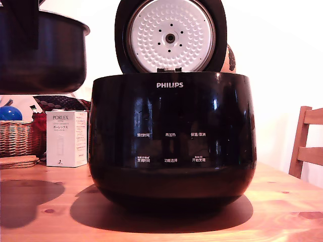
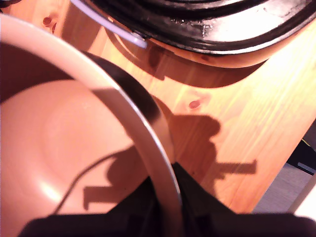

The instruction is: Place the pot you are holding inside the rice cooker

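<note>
From my remote seat I start closest in: my hand (image 2: 165, 207) is pinched on the rim of the pot (image 2: 69, 148), one dark finger inside the wall and one outside, so the thin rim runs straight through the grip. In the wrist view the pot's pale, pinkish interior fills the space just beside the hand and looks empty, with the hand's own shadow lying across its floor.

Past the rim I see the bare wooden desk (image 2: 237, 123) under the pot, which tells me the pot hangs in the air, clear of any surface. Beyond that strip of desk sits the glossy edge of the rice cooker (image 2: 207, 24), apart from the pot and not touching it.

The exterior view confirms this. The pot (image 1: 43, 50) is lifted high at the exterior view's left, its bottom about level with the cooker's top edge, and to the side of the rice cooker (image 1: 171, 141), not above its opening. The lid (image 1: 170, 36) stands upright at the back, its dimpled inner plate facing the camera, so the opening is free.

I judge the task as partly done: the pot is grasped and raised, the cooker is open. What is left is carrying the pot sideways over the opening, lowering it in and letting go

Farthest from my hand are a white box (image 1: 66, 138), a wicker basket (image 1: 17, 138) and a wooden chair (image 1: 308, 146)
</note>
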You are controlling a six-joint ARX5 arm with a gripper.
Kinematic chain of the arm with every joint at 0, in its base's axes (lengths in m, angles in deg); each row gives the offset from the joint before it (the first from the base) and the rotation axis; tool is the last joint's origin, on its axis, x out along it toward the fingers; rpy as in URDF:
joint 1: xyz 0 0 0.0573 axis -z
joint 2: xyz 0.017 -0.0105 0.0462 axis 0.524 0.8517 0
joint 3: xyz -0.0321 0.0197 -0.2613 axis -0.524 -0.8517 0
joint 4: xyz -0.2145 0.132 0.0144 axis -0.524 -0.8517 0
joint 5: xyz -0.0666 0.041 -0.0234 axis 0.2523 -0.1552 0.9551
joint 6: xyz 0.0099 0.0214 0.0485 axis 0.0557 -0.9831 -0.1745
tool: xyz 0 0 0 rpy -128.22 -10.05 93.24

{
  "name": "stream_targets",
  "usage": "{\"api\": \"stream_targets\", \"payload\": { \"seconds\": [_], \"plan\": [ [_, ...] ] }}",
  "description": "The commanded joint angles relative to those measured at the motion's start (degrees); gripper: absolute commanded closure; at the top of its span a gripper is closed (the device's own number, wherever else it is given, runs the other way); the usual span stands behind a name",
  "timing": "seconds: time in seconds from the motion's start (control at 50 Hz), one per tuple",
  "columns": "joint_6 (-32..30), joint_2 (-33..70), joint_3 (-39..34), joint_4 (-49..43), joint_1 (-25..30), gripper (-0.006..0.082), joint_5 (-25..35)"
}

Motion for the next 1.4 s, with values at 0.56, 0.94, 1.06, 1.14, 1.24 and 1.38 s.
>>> {"api": "stream_targets", "payload": {
  "seconds": [0.56,0.94,1.06,1.14,1.24,1.38],
  "plan": [
    [0.22,-1.07,2.23,0.76,2.27,0.0791,-0.57],
    [1.03,-1.36,6.6,0.83,7.67,0.0791,4.22],
    [0.98,-1.36,7.48,1.2,9.33,0.0791,5.92],
    [0.7,-1.36,7.78,3.34,10.32,0.0791,6.67],
    [-0.35,-1.33,8.02,6.14,11.37,0.0791,8.5],
    [-0.52,-1.14,8.04,9.62,12.33,0.0791,11.52]
  ]
}}
